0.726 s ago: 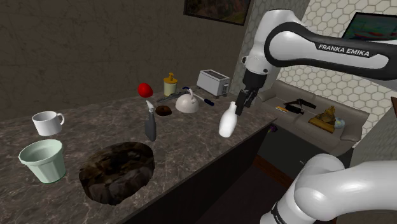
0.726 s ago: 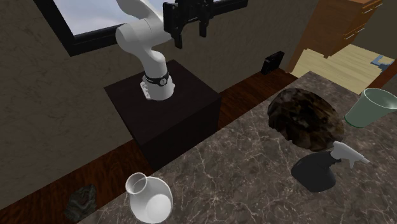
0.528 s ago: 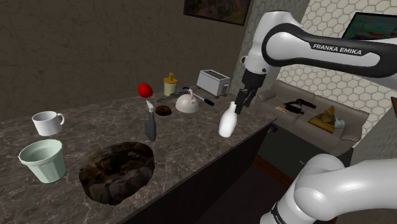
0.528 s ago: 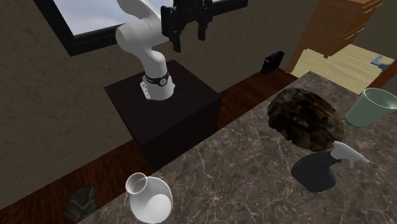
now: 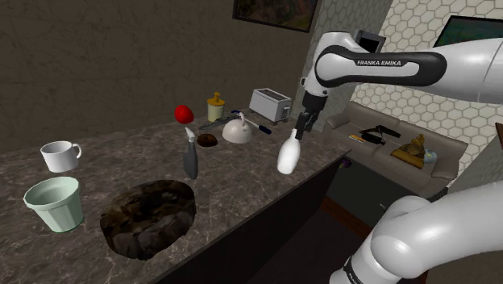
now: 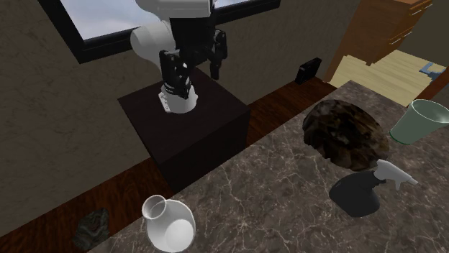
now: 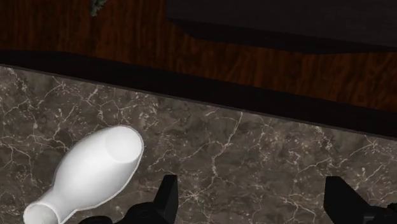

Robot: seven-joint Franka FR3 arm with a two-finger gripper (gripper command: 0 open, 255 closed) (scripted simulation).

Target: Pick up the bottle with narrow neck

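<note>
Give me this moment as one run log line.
phase: pre-grasp | gripper: open, empty | white bottle: upright on counter, beside gripper, not between jaws | grasp: not yet

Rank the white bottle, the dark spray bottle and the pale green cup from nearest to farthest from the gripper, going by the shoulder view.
Measured from the gripper in the shoulder view:
1. white bottle, just below the fingertips, near the counter's edge.
2. dark spray bottle, mid-counter, toward that view's left.
3. pale green cup, at the far left of the counter.
</note>
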